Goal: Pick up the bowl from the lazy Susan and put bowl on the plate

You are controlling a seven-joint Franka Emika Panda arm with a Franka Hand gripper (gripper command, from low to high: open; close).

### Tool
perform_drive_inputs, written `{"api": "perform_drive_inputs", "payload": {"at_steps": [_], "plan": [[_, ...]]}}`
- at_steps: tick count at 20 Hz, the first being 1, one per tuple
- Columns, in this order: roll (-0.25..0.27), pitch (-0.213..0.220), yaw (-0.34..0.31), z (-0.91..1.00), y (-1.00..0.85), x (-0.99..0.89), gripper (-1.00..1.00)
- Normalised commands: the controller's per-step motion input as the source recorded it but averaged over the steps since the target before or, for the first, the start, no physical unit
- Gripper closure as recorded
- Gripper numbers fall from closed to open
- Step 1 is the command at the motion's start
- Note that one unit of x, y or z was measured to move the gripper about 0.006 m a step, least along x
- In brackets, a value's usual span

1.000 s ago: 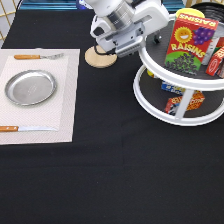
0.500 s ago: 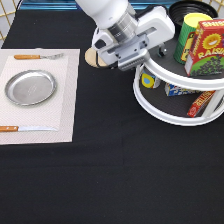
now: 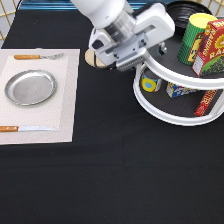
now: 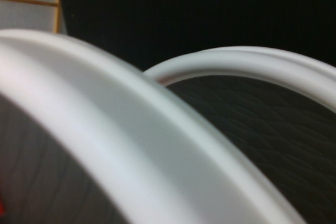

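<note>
The black bowl [image 3: 186, 10] sits on the upper tier of the white lazy Susan [image 3: 165, 118] at the exterior view's top right, partly hidden by the green can. My gripper [image 3: 148, 52] is at the left rim of the upper tier, to the left of the bowl and apart from it. The silver plate [image 3: 30, 87] lies empty on a pale placemat [image 3: 65, 100] at the left. The wrist view shows only the turntable's white rims [image 4: 112, 125] from close by.
A green can [image 3: 194, 37] and a red raisin box [image 3: 212, 47] stand on the upper tier next to the bowl. Small boxes [image 3: 176, 90] sit on the lower tier. A fork [image 3: 37, 56] and knife [image 3: 25, 128] flank the plate. A wooden disc [image 3: 91, 58] lies behind my hand.
The turntable has turned: the raisin box and can have moved right and the bowl is still in view at the top. My hand has stayed at the rim and shifted slightly right.
</note>
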Motion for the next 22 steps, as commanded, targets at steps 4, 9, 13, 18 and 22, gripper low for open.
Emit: {"api": "perform_drive_inputs", "payload": {"at_steps": [4, 9, 13, 18, 22], "plan": [[0.001, -0.033, -0.01, 0.5, 0.0, -0.87, -1.0], [0.018, -0.015, -0.068, 0.17, -0.02, -0.82, -1.0], [0.05, -0.021, -0.068, -0.04, -0.06, -0.82, -1.0], [0.038, -0.006, -0.034, -0.16, 0.02, -0.79, -1.0], [0.002, -0.032, -0.002, -0.15, 0.29, -0.66, -1.0]]}}
